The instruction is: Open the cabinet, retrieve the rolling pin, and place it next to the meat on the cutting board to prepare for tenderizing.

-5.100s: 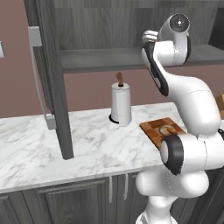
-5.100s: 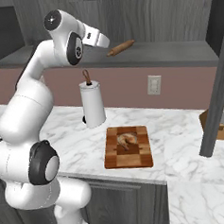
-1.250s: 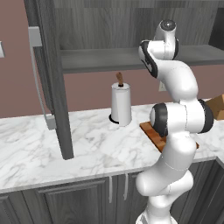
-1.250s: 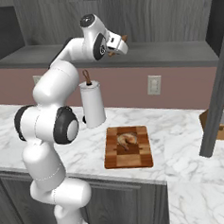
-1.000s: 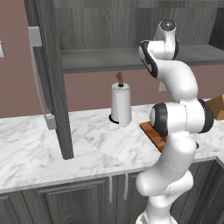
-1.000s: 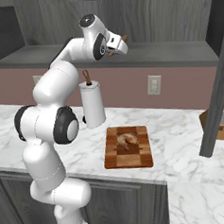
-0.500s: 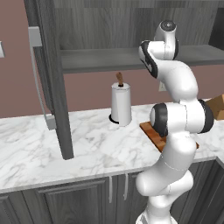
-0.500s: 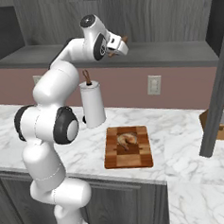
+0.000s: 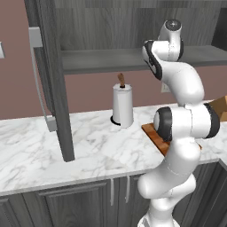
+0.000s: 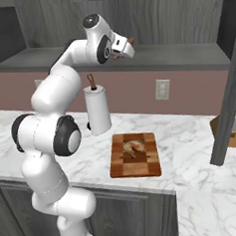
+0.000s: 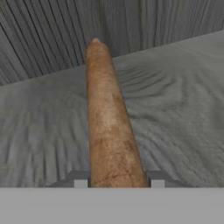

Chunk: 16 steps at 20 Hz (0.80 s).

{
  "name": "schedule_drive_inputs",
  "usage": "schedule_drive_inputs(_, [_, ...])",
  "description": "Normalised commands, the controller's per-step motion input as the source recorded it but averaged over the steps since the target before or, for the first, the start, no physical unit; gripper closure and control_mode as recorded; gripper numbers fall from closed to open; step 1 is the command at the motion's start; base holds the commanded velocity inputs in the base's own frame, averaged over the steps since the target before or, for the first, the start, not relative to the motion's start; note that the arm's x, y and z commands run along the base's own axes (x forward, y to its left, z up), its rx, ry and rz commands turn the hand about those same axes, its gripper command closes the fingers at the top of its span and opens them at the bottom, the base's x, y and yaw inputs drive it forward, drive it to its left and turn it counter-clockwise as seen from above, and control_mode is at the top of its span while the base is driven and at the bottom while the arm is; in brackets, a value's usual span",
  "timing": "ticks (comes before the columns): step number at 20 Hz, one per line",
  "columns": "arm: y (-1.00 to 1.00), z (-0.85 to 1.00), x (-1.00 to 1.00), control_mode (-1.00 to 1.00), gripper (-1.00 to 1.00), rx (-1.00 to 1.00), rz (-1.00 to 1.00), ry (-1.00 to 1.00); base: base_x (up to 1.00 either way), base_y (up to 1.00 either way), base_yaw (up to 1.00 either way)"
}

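The long brown wooden rolling pin [image 11: 109, 127] sits between the two small dark finger tips [image 11: 80, 180] of the gripper [image 11: 119, 181]. The tips press on both sides of it, so the gripper is closed around the rolling pin. The pin points away from the hand, over the flat grey shelf [image 11: 175, 96] toward the dark grey wood-grain back wall. In the right base view, a brown end of the pin [image 10: 130, 41] sticks out past the hand, just above the shelf [image 10: 175, 57].

The shelf belongs to the big wall cabinet with dark grey wood-grain doors [image 9: 53, 88]. Its doors stand open. One door has a long silver bar handle [image 9: 41, 84].

Below the shelf is a white marble counter [image 10: 202, 154]. On it lies the flat reddish-brown checkered cutting board [image 10: 137, 161]. The small pale tan curled meat [image 10: 132, 147] rests on the board, near its far end.

A white paper towel roll on a stand [image 10: 97, 110] is just beside the board, to its left. A tan wooden knife block sits farther to the right.
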Motion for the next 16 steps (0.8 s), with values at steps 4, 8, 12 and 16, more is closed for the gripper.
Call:
schedule_drive_inputs(4, [0.0, 0.0, -0.74, -1.0, 1.0, 0.0, 0.0, -0.06, 0.0, 0.0, 0.0])
schedule_drive_inputs(8, [-0.03, 0.0, -0.93, -1.0, 1.0, 0.0, 0.0, -0.06, 0.0, 0.0, 0.0])
schedule_drive_inputs(12, [0.0, 0.0, -1.0, -1.0, 1.0, 0.0, 0.0, -0.05, 0.0, 0.0, 0.0])
schedule_drive_inputs(16, [0.0, 0.02, -1.0, -1.0, 1.0, 0.0, -0.02, -0.01, 0.0, 0.0, 0.0])
